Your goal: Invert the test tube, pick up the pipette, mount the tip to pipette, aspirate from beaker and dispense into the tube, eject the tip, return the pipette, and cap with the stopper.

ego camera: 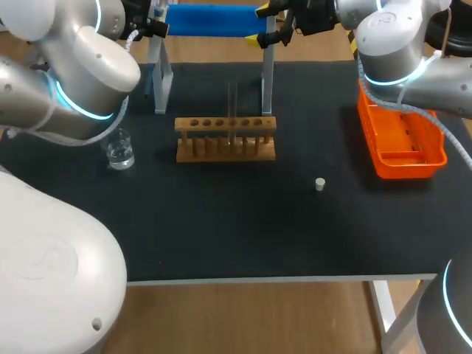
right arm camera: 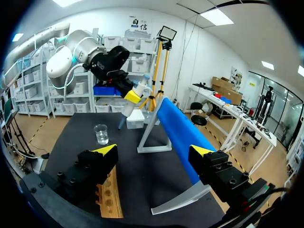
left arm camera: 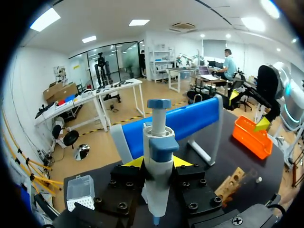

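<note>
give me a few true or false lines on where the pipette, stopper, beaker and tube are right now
1. The left claw grips the pipette. True.
2. The right claw holds the stopper. False: it is open and empty; the stopper lies on the table.
3. The beaker sits in the tray. False: it stands on the table, far from the tray.
4. A tube stands in the rack. True.

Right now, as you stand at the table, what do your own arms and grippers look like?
My left arm and right arm are glossy white with rounded, bulbous joints, each ringed by a glowing cyan band. A white ribbed cable runs along the right arm. The left gripper and right gripper are black, blocky and studded with screws, with bright yellow wedge tips.
</note>
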You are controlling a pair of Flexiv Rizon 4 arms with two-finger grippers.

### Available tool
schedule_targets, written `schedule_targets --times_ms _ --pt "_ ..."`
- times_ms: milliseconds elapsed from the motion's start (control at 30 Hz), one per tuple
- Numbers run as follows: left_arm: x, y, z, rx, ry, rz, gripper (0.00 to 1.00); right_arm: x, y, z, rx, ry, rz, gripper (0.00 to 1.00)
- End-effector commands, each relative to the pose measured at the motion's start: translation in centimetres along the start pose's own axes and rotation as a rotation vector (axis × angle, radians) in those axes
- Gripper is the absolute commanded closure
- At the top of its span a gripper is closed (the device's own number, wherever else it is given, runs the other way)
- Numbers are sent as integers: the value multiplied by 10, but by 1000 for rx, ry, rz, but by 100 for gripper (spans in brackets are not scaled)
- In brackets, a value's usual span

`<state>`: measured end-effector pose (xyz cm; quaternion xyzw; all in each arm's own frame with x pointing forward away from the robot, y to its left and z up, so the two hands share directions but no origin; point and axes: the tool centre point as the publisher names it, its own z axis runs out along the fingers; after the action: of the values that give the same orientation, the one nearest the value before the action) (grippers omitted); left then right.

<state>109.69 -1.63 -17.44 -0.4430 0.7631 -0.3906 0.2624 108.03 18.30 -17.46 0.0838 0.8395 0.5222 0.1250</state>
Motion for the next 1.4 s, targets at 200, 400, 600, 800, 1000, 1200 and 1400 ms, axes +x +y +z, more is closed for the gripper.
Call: schedule_targets --times_ms 200,400,600,800,1000,1200,1400 --pt "-6 -12 24 -86 -71 -19 100 0 1 0 3 1 0 0" --pt "-13 -13 35 -114 -109 -46 100 0 1 0 3 1 0 0" --pt "-20 -13 43 -133 -156 -82 100 0 1 0 3 1 0 0" --pt "-21 -16 46 -133 -168 -89 100 0 1 0 3 1 0 0" --pt "-21 -19 48 -139 -174 -93 100 0 1 0 3 1 0 0" --pt "-19 -20 51 -154 -177 -97 100 0 1 0 3 1 0 0" --pt "-17 -19 55 -175 -169 -95 100 0 1 0 3 1 0 0"
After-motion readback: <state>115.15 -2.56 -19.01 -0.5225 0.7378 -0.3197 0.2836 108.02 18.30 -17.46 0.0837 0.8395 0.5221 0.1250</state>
